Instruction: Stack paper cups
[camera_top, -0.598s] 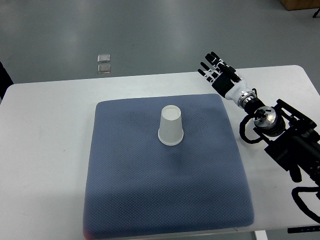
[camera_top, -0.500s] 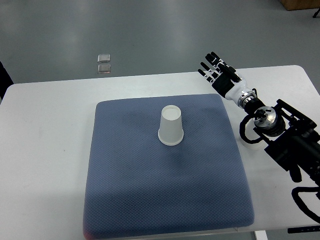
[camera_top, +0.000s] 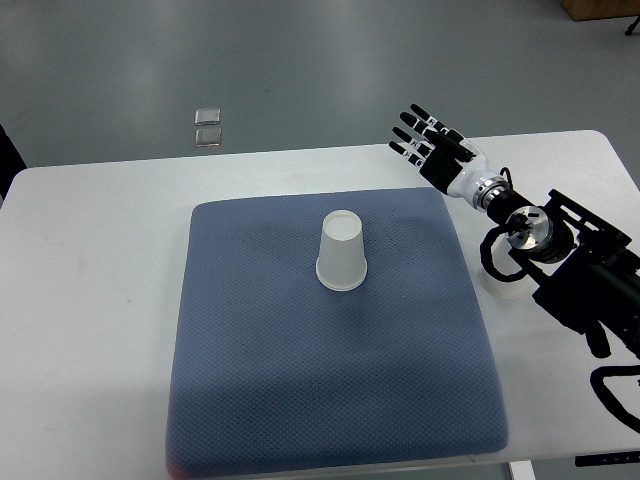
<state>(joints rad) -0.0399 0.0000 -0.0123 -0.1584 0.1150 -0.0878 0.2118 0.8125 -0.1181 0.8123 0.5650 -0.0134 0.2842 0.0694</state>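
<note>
White paper cup (camera_top: 342, 251) upside down, near centre of blue mat (camera_top: 330, 400), slightly toward far edge. Mat on white table (camera_top: 90, 260). Right hand (camera_top: 432, 152) over table's far edge, past mat's far right corner, fingers spread, empty, well apart from cup. Second white cup (camera_top: 497, 275) partly hidden under right arm (camera_top: 560, 265), off mat's right side.

A white surface (camera_top: 90, 260) with rounded corners spans the view. A blue-grey textured mat (camera_top: 330, 400) lies flat across its middle, reaching close to the near edge. A white paper cup (camera_top: 341, 251) stands upside down on the mat, toward its far half.
</note>
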